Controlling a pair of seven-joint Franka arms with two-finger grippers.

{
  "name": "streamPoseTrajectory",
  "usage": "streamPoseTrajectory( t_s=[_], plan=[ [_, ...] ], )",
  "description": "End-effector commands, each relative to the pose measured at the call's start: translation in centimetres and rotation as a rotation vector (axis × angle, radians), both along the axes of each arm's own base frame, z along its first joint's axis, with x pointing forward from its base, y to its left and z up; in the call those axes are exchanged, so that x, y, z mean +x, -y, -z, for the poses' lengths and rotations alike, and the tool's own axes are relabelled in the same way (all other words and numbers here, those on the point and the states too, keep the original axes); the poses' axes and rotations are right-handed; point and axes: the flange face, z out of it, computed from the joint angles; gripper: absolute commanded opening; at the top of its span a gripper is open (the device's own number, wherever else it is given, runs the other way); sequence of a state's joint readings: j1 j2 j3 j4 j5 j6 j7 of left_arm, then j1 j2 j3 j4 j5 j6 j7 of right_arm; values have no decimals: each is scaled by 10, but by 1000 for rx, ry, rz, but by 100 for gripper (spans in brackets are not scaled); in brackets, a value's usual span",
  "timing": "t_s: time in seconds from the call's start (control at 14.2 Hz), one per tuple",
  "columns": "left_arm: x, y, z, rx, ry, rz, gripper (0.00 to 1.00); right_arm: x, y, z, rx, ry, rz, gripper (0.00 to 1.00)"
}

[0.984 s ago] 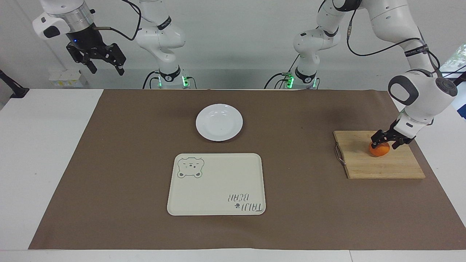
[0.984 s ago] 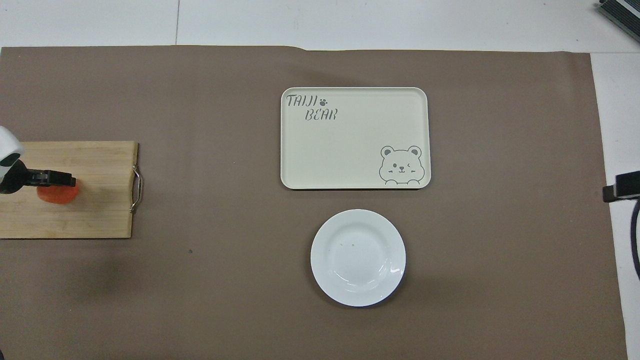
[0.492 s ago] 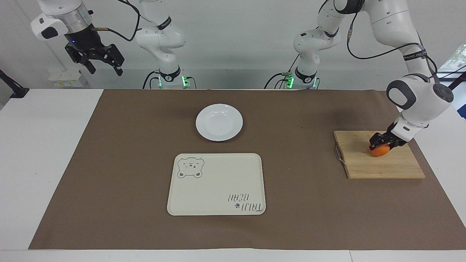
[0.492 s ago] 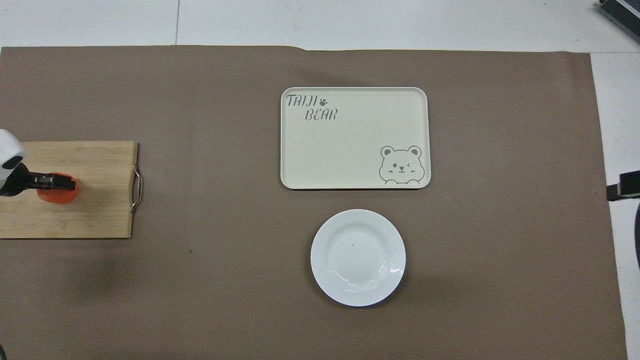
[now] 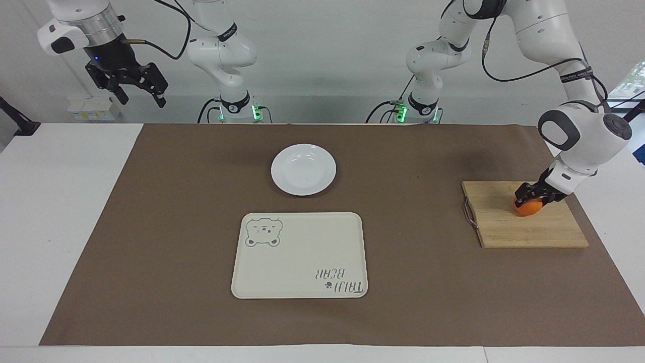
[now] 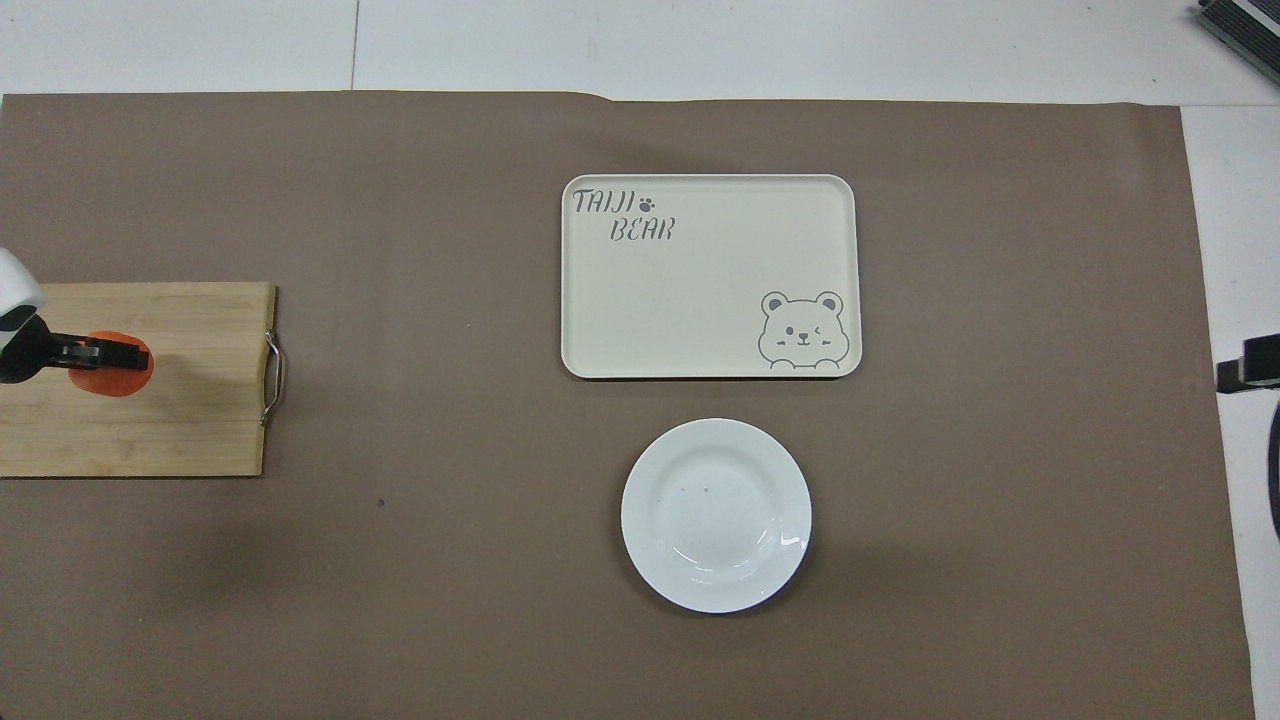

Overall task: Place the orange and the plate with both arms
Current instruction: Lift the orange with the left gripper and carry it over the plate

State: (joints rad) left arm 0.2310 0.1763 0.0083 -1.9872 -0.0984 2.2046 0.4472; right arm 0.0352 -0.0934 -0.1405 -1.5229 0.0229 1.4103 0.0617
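The orange (image 5: 527, 207) (image 6: 112, 369) sits on a wooden cutting board (image 5: 524, 229) (image 6: 170, 420) at the left arm's end of the table, with my left gripper (image 5: 529, 197) (image 6: 105, 352) shut on it from above. The white plate (image 5: 303, 169) (image 6: 715, 515) lies bare on the brown mat, nearer to the robots than the tray. My right gripper (image 5: 136, 91) hangs open and empty, high above the right arm's end of the table; only a dark edge of it (image 6: 1250, 365) shows in the overhead view.
A cream tray with a bear drawing (image 5: 300, 254) (image 6: 710, 275) lies in the middle of the mat, farther from the robots than the plate. The cutting board has a metal handle (image 5: 469, 213) (image 6: 271, 378) on the side toward the tray.
My left gripper has closed on the orange and shifted it slightly on the board. My right gripper has hardly moved.
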Motion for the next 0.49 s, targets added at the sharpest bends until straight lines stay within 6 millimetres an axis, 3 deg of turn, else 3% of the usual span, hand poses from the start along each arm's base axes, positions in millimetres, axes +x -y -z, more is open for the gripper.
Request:
streamPoseTrajectory(
  t_s=[0.0,0.14,0.42],
  plan=[
    [-4,67,-36,-8,24,94,0,-7,1,1,15,14,16,100],
    [0,113,-37,-15,22,90,0,-7,1,1,14,15,16,100],
    [-5,231,-37,-30,19,93,0,-6,1,2,13,14,16,100]
  ],
)
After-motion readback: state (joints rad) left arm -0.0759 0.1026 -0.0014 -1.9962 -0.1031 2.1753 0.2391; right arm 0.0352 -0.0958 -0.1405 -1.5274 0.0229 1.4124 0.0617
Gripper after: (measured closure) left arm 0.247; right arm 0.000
